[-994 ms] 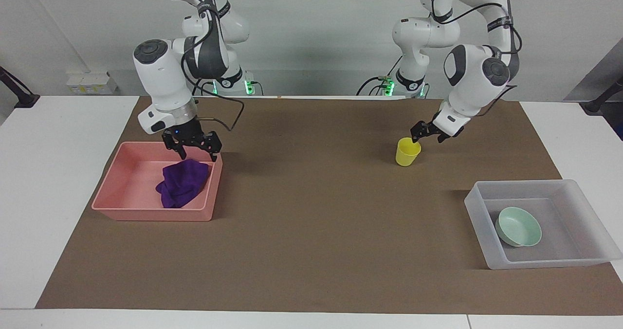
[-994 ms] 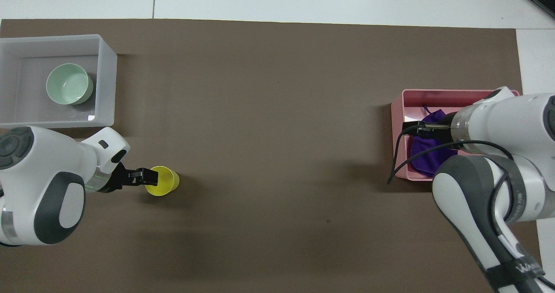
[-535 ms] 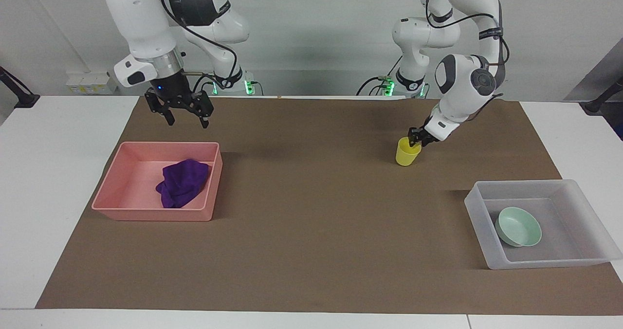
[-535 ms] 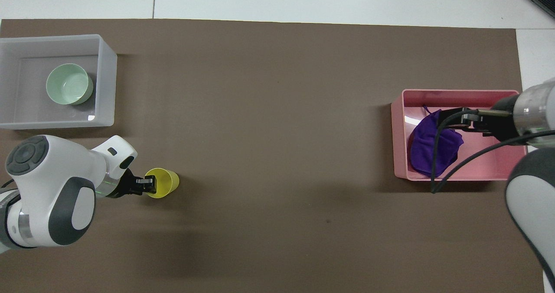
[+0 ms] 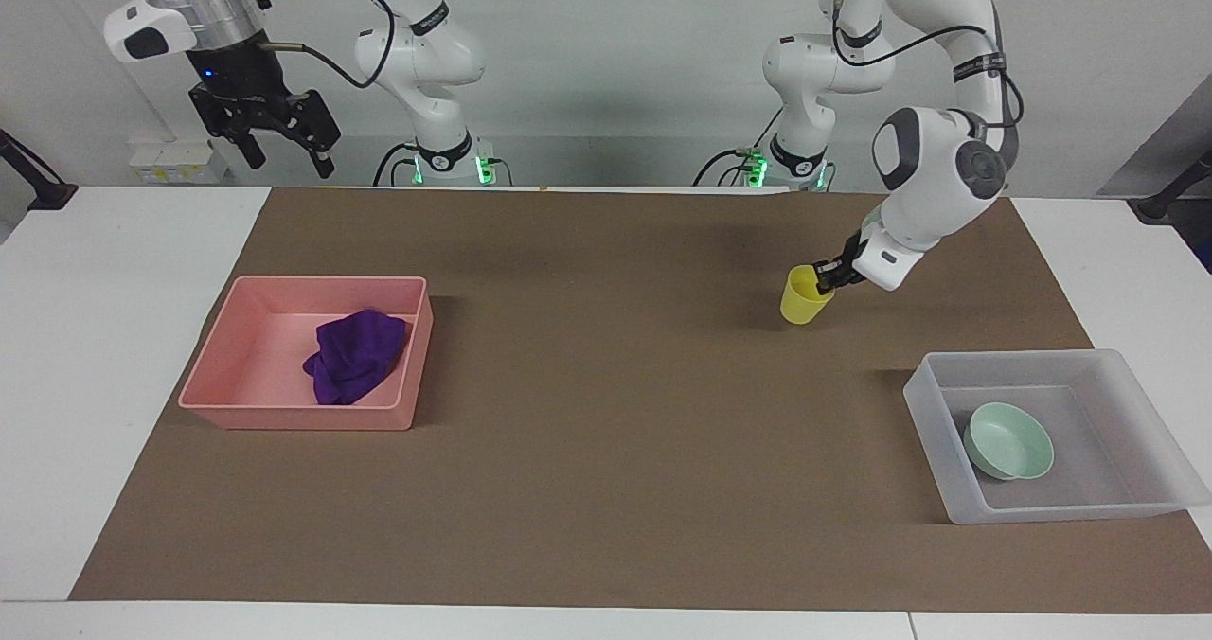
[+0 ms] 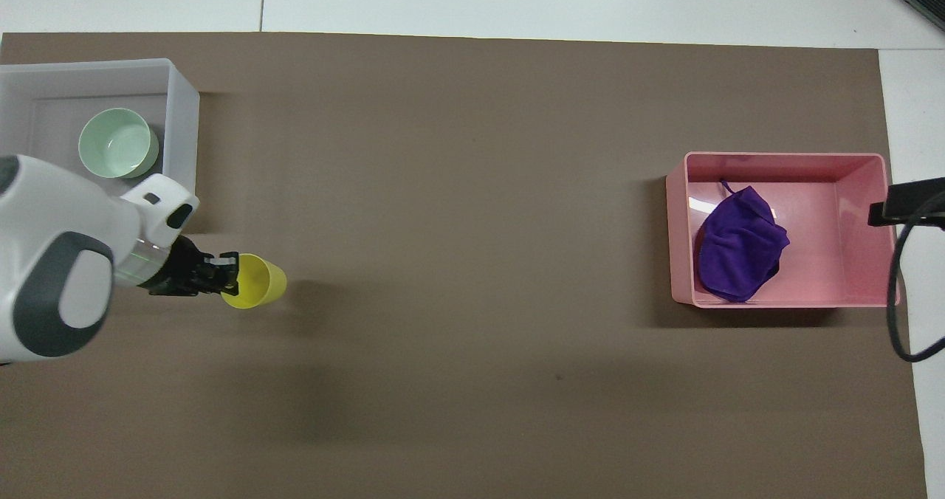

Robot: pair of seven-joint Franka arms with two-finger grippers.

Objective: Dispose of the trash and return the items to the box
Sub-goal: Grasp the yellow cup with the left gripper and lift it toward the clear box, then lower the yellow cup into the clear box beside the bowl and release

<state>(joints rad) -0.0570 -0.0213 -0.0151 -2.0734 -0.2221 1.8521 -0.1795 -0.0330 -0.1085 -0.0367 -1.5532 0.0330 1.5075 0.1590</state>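
The left pincer [image 5: 833, 276] has clamped on the near rim of the cup [image 5: 802, 295] and tipped it: a second ago the cup stood upright with the fingers wide at its rim, and now it leans, apparently just lifting off the mat [image 5: 606, 432]. That suggests the carry to the box [image 5: 956, 512] is starting. The box sits at the left arm's end of the counter [image 5: 123, 413], farther from the robots than the cup, and the bowl [image 5: 1009, 441] already lies in it. So the cup looks like the last item to put back

The right pincer [image 5: 284, 152] has risen from just above the pink tray [image 5: 294, 417] to high over the counter's edge at the right arm's end, jaws wide and empty. The cloth [image 5: 355, 356] stays crumpled in the pink tray, so the trash part looks done

Nothing lies between cup and box. The box's near wall must be cleared, and the bowl takes up part of the floor, so the cup should go down beside it. A rim-only grip may let the cup swing
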